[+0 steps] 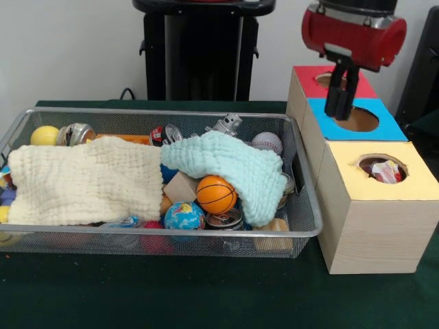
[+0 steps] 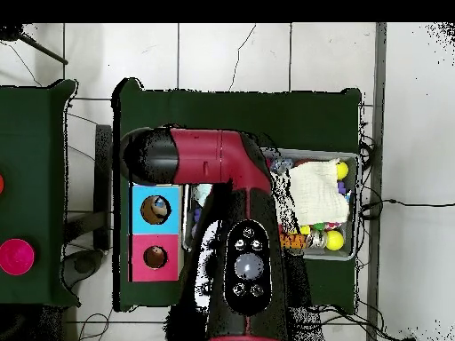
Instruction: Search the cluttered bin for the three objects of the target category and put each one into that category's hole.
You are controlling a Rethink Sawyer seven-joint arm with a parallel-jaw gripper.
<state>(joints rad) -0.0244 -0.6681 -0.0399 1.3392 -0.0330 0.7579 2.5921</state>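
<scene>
From the front, a long silver wire-mesh bin (image 1: pixel 161 236) fills the left and middle of the green table. At its left a cream waffle cloth (image 1: pixel 82 181) is draped over the clutter, with a yellow ball (image 1: pixel 44 135) behind it. Just right of it lies a pale mint cloth (image 1: pixel 230 168) with an orange mini basketball (image 1: pixel 216 194) and a globe ball (image 1: pixel 184 216) in front of it and a baseball (image 1: pixel 267 142) behind. To the right stand three wooden boxes in a row: red-topped (image 1: pixel 309 75) farthest, blue-topped (image 1: pixel 394 127) in the middle, yellow-topped (image 1: pixel 411 181) nearest. A crumpled red-and-white wrapper (image 1: pixel 385 171) shows inside the yellow box's hole (image 1: pixel 382 168). The gripper (image 1: pixel 341 103) hangs over the blue box; its jaws look drawn together and empty.
</scene>
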